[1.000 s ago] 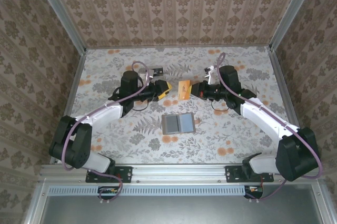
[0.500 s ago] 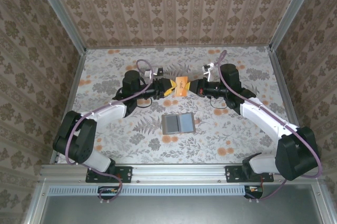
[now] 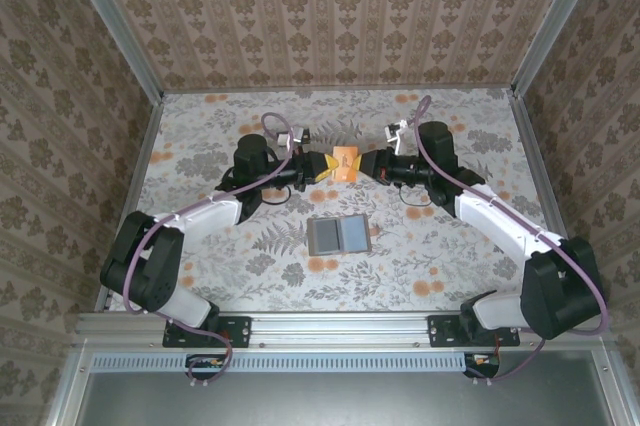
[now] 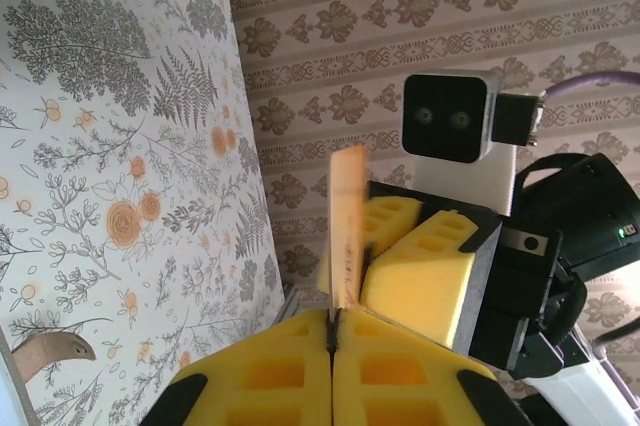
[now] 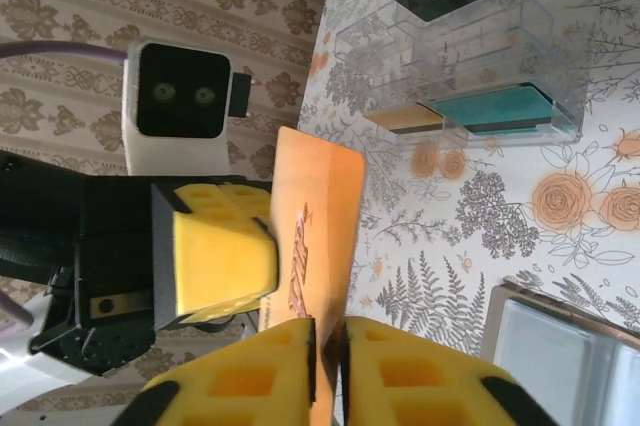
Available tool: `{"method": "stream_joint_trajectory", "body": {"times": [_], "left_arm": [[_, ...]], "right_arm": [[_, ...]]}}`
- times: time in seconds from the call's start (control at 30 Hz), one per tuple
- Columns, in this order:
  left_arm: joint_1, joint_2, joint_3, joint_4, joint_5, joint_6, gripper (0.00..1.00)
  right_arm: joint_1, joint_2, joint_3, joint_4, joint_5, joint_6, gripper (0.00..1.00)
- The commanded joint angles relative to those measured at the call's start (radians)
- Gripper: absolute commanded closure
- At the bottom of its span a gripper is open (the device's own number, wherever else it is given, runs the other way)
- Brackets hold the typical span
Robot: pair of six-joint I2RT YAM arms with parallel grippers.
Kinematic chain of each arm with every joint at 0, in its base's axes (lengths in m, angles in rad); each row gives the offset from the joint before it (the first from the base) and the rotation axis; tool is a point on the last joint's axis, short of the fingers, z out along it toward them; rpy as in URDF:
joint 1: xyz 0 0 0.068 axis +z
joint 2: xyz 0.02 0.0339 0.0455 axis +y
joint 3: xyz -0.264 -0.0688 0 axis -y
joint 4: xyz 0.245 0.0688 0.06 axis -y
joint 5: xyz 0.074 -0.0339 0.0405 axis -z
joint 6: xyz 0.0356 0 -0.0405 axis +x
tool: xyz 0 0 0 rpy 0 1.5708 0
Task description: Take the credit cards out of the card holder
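Left jaws now clamped on orange card [image 3: 346, 161], opposite right jaws.

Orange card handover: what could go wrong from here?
1. The left gripper pinches the orange card by a thin edge only; it may pivot or slip when the right gripper lets go.
2. The card hangs mid-air between the arms; dropped, it could miss the clear tray.
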Motion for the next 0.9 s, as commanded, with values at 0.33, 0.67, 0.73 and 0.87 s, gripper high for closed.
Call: {"method": "stream_joint_trajectory", "body": {"times": [0.33, 0.67, 0.73, 0.87], "left_arm": [[0.047, -0.155, 0.203, -0.902, -0.146, 0.65, 1.0], [0.058, -0.23, 0.291, -1.182, -0.553, 1.203, 1.0], [0.054, -0.24, 0.292, -1.189, -0.559, 1.331, 0.97], [0.044, -0.267, 0.285, -1.194, -0.665, 1.553, 1.0]], "right_arm": [[-0.012, -0.064, -0.007, -0.158, 0.049, -0.127, 0.09], [-0.011, -0.137, -0.016, -0.244, 0.135, -0.196, 0.0], [-0.012, -0.153, -0.016, -0.261, 0.153, -0.209, 0.0], [-0.013, -0.177, -0.013, -0.289, 0.163, -0.236, 0.0]]}}
